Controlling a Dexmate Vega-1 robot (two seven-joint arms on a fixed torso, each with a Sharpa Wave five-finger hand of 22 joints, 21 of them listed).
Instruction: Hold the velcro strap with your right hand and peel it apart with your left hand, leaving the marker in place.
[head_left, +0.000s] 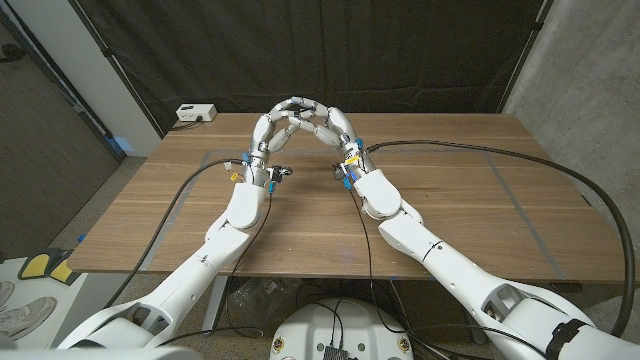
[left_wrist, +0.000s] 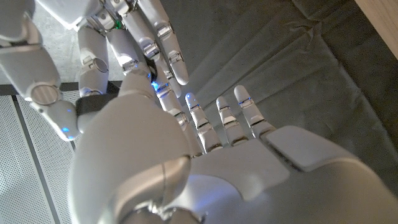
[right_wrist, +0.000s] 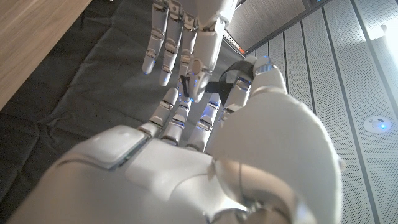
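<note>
Both hands are raised above the far middle of the wooden table (head_left: 450, 210) with their fingertips meeting. A black velcro strap (right_wrist: 229, 77) runs between them; it also shows as a dark band (left_wrist: 93, 104) by the right hand's thumb. My right hand (head_left: 332, 128) pinches the strap between its thumb and a finger. My left hand (head_left: 270, 128) touches the strap's other end with its thumb tip and a finger, the other fingers spread. The left hand (left_wrist: 211, 149) faces the right hand (left_wrist: 118, 43) palm to palm. How the strap's layers lie is hidden by the fingers.
A white box (head_left: 195, 112) with a cable sits at the table's far left corner. Black cables (head_left: 470, 150) trail over the table from both wrists. Thin tape lines (head_left: 520, 200) mark the tabletop. A dark curtain hangs behind.
</note>
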